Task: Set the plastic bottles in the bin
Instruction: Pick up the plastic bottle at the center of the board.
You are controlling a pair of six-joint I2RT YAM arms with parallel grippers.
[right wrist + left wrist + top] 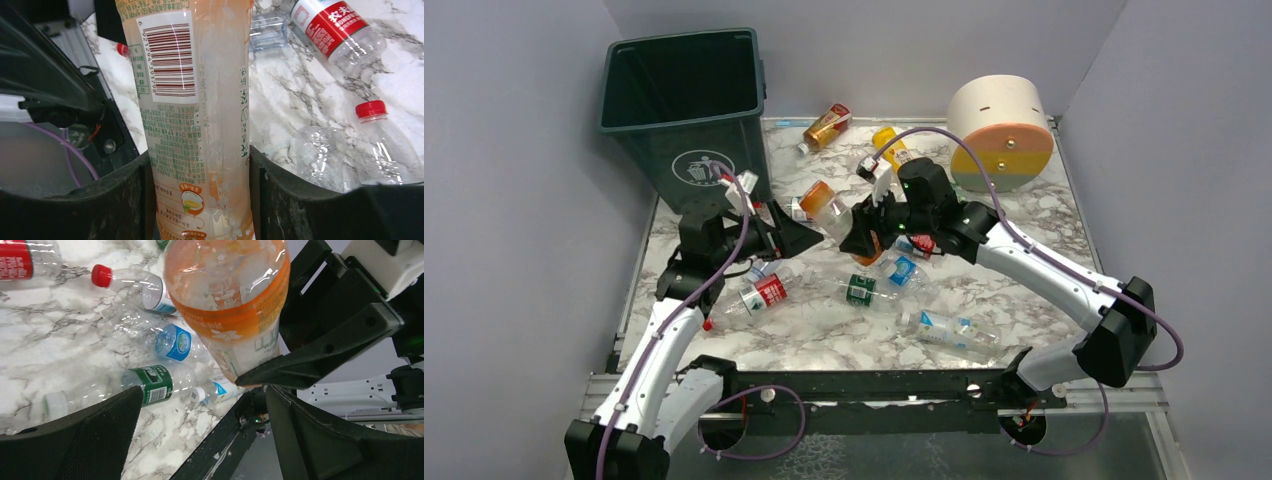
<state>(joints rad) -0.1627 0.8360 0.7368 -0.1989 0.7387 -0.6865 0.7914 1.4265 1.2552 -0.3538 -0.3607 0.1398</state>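
A: Marble tabletop (824,338), grey walls around it. How do the arms stand?
B: The right arm reaches in over the middle, and the right gripper (870,228) is clamped on an orange-labelled bottle (195,125), held tilted above the surface. The left gripper (802,232) faces it with jaws spread wide, holding nothing.
A: And the bottle itself?
B: Clear plastic with an orange band and a barcode. The other bottles (764,292) lie scattered below, and the bin (689,150) stands in the far left corner.

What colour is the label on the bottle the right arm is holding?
Orange and white; the bottle shows best in the left wrist view.
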